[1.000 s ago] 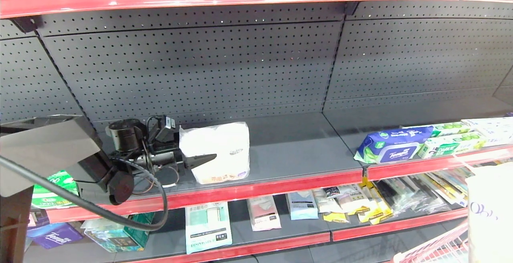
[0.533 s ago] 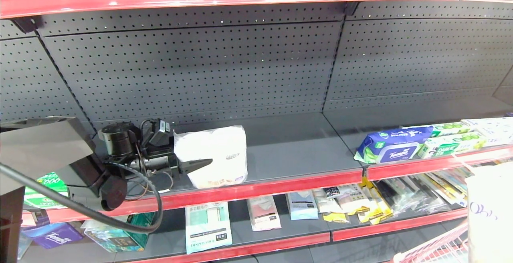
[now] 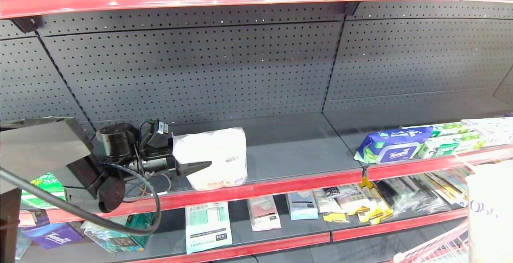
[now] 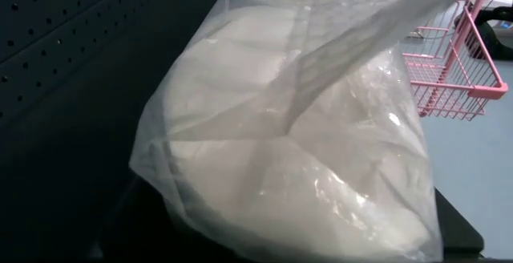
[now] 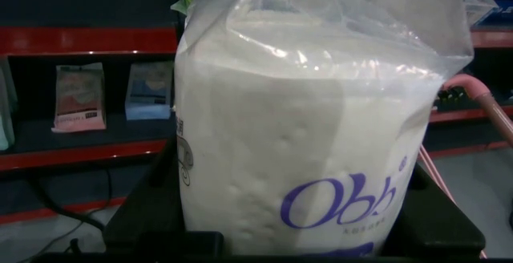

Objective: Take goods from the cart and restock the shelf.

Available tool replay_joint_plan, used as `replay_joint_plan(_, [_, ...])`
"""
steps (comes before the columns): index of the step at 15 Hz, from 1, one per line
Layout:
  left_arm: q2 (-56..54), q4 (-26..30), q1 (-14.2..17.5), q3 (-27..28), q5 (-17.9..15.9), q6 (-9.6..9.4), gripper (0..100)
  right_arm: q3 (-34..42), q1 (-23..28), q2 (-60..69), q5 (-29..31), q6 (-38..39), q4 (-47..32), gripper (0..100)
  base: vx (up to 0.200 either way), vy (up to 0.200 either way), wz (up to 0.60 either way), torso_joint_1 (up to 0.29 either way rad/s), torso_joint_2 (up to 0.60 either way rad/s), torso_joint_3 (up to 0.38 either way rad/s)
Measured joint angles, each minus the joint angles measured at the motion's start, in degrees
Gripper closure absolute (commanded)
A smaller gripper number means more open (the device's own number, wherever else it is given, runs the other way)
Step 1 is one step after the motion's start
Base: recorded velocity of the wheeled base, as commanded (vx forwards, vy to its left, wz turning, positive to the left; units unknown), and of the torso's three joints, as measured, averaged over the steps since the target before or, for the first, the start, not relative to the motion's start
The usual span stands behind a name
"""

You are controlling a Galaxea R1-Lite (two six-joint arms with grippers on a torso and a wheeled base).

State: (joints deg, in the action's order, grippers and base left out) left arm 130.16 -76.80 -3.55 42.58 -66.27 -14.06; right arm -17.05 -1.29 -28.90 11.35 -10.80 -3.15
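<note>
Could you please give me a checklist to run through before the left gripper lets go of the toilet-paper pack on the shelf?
1. The toilet-paper pack sits on the shelf board: looks ok.
2. The left gripper clamps it: ok.
3. Bare board beside it for the next pack: ok.
4. Overhang past the red front edge: cannot tell.
5. The right gripper holds the second pack: ok.

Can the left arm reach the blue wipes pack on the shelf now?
Probably not yet: the left hand is shut on the white pack, and the wipes lie far to its right, in the next bay. Nothing on the shelf stands between them.
</note>
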Motion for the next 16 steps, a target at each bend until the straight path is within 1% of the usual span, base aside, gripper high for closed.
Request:
replay_joint_plan(10, [-0.1, 0.0, 0.0, -1.9, 0.3, 0.18, 100, -0.2, 0.0, -0.1, 0.0, 0.0, 0.0, 100, 0.0, 0.0, 0.0, 0.0, 0.0, 0.0])
replay_joint_plan(11, [-0.1, -0.1, 0.0, -1.9, 0.3, 0.18, 0, -0.2, 0.0, -0.1, 0.0, 0.0, 0.0, 100, 0.0, 0.0, 0.0, 0.0, 0.0, 0.0])
replay_joint_plan(15, [-0.1, 0.3, -0.1, -2.1, 0.0, 0.6, 0, -0.3, 0.0, -0.1, 0.0, 0.0, -0.1, 100, 0.0, 0.0, 0.0, 0.0, 0.0, 0.0])
replay_joint_plan(16, [-0.4, 0.3, 0.0, -2.1, 0.0, 1.33, 0, -0.3, 0.0, -0.1, 0.0, -0.1, -0.1, 100, 0.0, 0.0, 0.0, 0.0, 0.0, 0.0])
